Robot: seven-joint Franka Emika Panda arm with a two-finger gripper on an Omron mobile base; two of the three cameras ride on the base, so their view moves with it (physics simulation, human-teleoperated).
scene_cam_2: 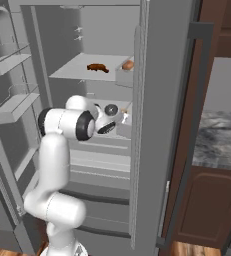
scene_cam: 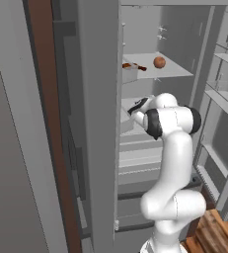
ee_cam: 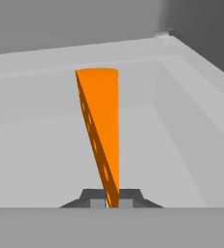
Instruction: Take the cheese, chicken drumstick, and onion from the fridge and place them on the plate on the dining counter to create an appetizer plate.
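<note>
A: Is the cheese [ee_cam: 101, 131] gripped?
B: Yes, the gripper [ee_cam: 111, 201] pinches its narrow tip, in a fridge [scene_cam: 100, 123] bin.
A: Advice?
B: Lift straight up (the wedge is thin), clear the bin walls, then withdraw.

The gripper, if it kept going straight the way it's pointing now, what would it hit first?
The gripper is already shut on the cheese, which sticks out ahead of it. Going on, the wedge would probably meet the pale inside of the fridge bin first; depth is unclear.
</note>
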